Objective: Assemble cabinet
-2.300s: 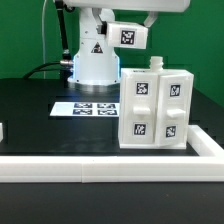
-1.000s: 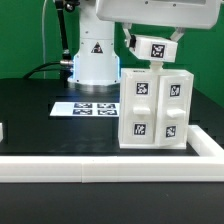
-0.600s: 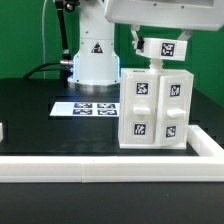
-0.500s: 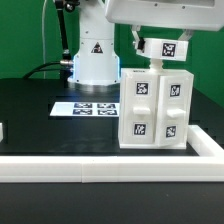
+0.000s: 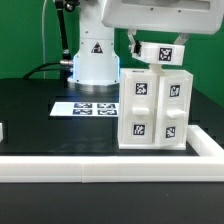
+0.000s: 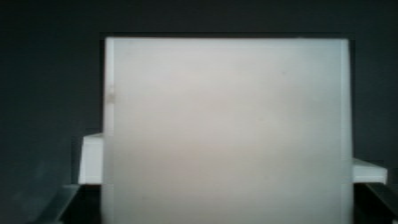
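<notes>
Exterior view | cabinet (image 5: 156,108) upright | directly below end effector (image 5: 158,50)

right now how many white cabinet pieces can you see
4: the cabinet body standing by the rail, its two tagged doors, and a tagged panel in the hand just above it. More may be hidden.

Above the cabinet (image 5: 155,108) there is hardly any room: the claw (image 5: 158,44) clamps 1 tagged white panel (image 5: 160,52) just over its top, contact unclear. In the wrist view that panel (image 6: 222,130) blocks the middle. The border rail (image 5: 100,166) hems in the cabinet closely at the front and on the exterior view's right. The robot base (image 5: 95,55) stands behind. The worktop (image 5: 30,125) on the exterior view's left lies open, bearing only the flat marker board (image 5: 88,107).
</notes>
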Controlling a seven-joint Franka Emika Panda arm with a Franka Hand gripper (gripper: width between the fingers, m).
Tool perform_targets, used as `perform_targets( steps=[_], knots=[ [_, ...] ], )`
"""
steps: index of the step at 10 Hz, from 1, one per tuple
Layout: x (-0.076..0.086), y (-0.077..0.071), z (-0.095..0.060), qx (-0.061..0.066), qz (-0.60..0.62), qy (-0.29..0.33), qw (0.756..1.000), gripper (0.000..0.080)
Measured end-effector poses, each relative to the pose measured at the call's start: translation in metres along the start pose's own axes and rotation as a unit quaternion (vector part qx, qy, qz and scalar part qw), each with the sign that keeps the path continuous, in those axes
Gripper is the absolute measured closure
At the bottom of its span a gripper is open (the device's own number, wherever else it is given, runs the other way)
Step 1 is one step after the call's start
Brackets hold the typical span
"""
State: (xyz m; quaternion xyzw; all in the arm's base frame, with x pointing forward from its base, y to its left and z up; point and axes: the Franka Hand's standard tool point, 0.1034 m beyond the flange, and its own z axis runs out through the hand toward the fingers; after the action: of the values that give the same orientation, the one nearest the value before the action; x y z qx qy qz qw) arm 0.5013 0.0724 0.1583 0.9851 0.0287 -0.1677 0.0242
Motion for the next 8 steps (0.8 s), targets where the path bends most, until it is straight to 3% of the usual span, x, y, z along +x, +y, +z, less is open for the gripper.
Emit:
perform_targets(
  steps=[8],
  knots=[
    [0.0039, -0.0001, 0.0043, -0.002, 0.0, 0.005, 1.0, 0.0235]
  ],
)
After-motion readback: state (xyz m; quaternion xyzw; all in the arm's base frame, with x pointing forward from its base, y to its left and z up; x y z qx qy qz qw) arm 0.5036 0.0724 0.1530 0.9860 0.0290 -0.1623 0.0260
